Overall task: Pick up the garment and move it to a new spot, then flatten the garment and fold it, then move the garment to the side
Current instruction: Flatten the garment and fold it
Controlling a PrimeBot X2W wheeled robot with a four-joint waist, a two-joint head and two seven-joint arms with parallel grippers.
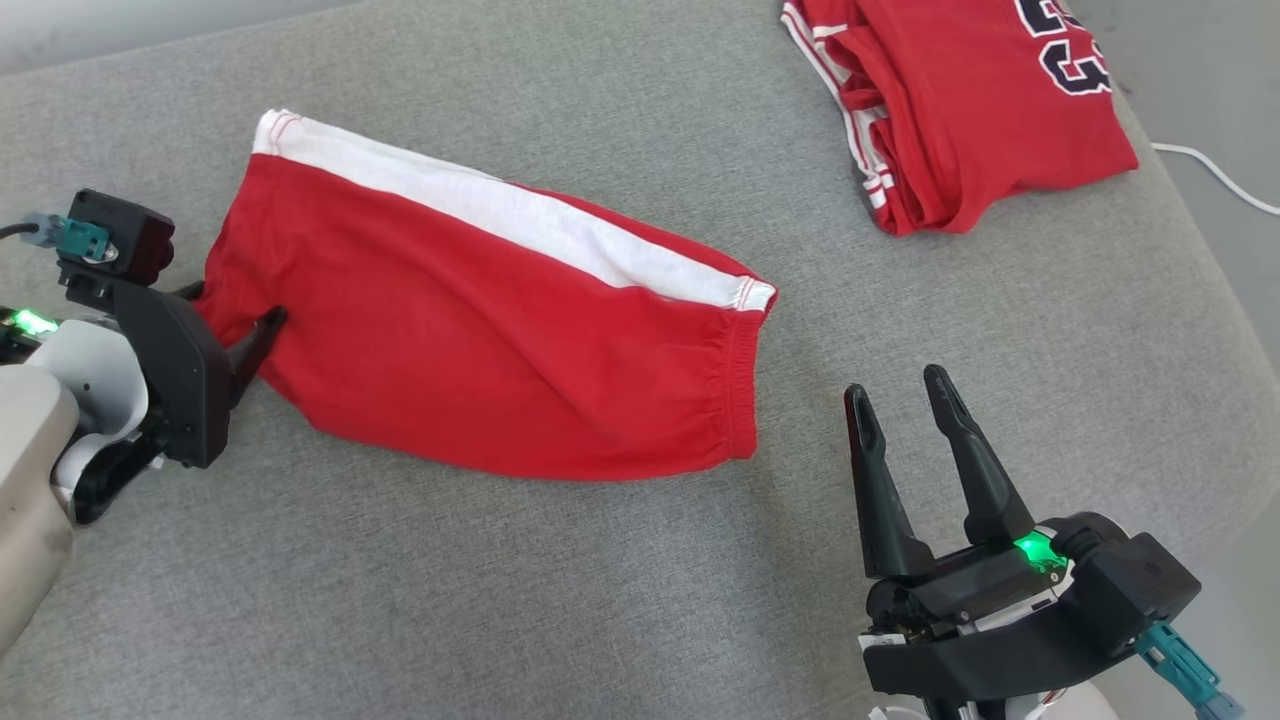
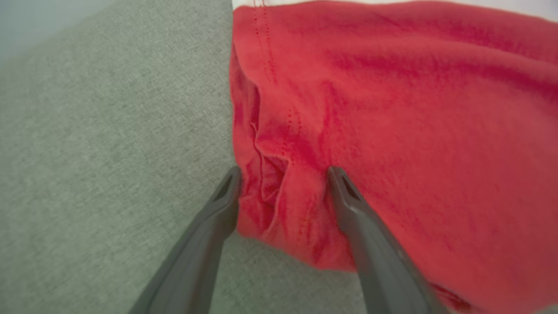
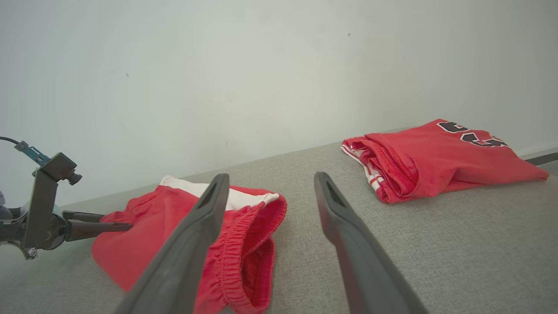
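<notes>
Left gripper [image 2: 284,174] stands spread, straddling a bunched hem corner of the red shorts [image 1: 480,330]; right gripper [image 1: 897,388], also spread, has their waistband near, leftward of its fingertips.

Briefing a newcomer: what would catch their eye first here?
Red shorts with a white side stripe lie across the grey cushion, the open left claw straddling their crumpled left end. A folded red jersey sits far right; the open right claw hovers near the waistband.
</notes>
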